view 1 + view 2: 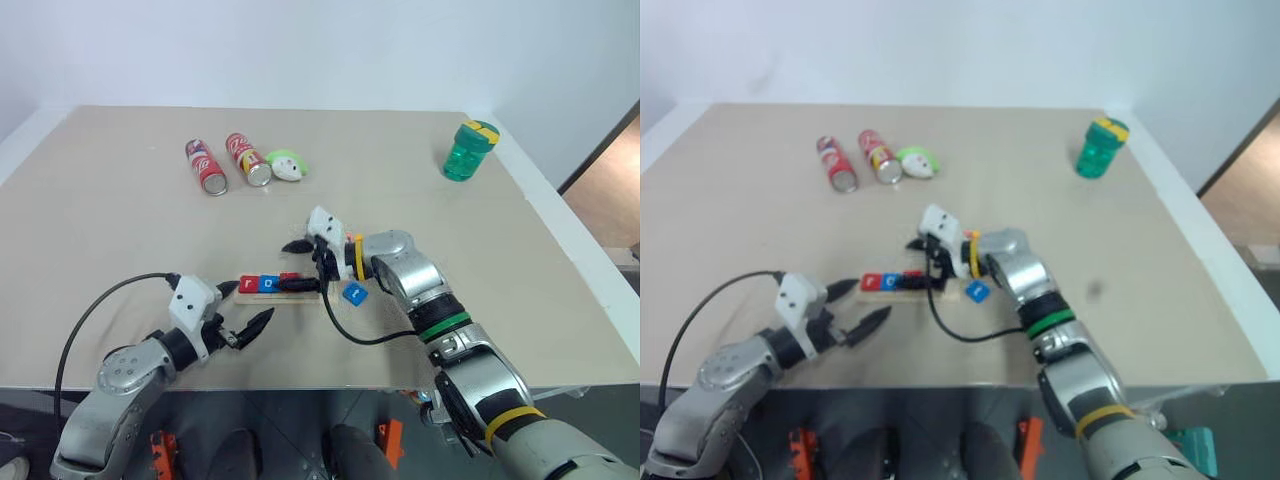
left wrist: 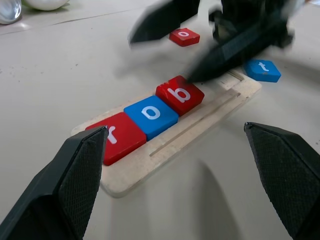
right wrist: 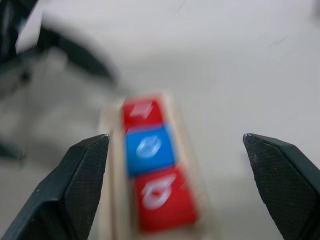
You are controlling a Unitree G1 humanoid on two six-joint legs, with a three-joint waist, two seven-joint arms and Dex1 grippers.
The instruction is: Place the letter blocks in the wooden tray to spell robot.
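Wooden tray (image 2: pixel 220 107) half hidden by right tool (image 1: pixel 302 264), both tools spread empty, left tool (image 1: pixel 243 314) beside tray.

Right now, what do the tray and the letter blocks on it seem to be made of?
The tray looks like pale unfinished wood: a matte cream surface, rounded corners and a thin groove cut along it. The letter blocks, red r, blue o and red b, have smooth, slightly glossy coloured faces with white letters; painted wood or plastic, the look leaves that open.
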